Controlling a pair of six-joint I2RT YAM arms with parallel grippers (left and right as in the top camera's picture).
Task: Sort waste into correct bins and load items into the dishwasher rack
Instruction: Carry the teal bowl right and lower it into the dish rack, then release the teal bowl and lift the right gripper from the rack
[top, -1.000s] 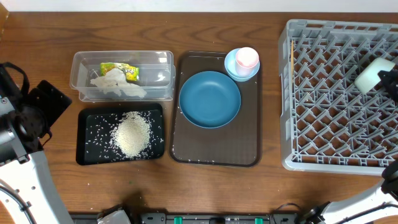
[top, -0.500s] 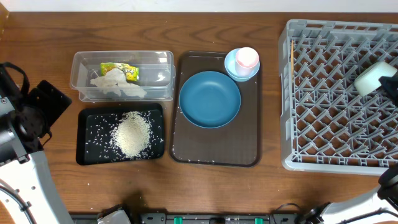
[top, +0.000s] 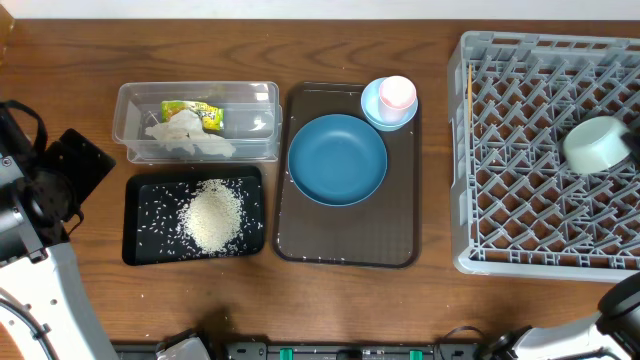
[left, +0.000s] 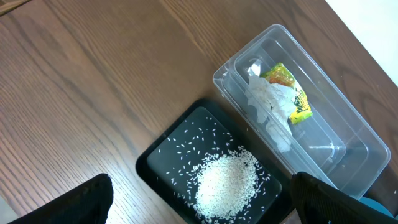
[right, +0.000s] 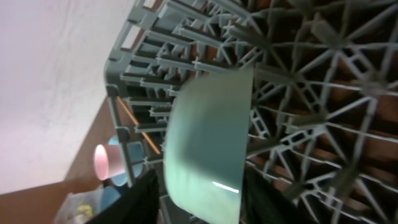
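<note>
Mint-green bowl (top: 597, 145) lies tipped on its side on the pegs of the dishwasher rack (top: 540, 150), toward the rack's right side and about midway between its near and far edges. In the right wrist view its rim stands on edge and its smooth outer wall catches a small glint.

It looks light, stiff and glossy, so it would likely slip under a pinch across the round wall. The surer hold is probably on the rim, one finger inside and one outside. Resting loose on the lattice, it could rock or roll if nudged.

The right gripper (right: 200, 186) has its fingers apart on either side of the bowl. Whether they press on it or merely flank it I cannot tell.

Left of the rack, a brown tray (top: 345, 245) carries the dark blue dish (top: 337, 160), with the pink cup (top: 397, 92) standing in the light blue bowl (top: 375, 105) at its far right corner.

Further left, the clear tub (top: 197, 88) holds the tissue (top: 185, 135) and wrapper (top: 195, 112), and the black tray (top: 140, 240) just near of it holds the rice (top: 212, 215).

The left gripper (left: 208, 205) hangs above these bins with its fingers wide apart and nothing between them.
</note>
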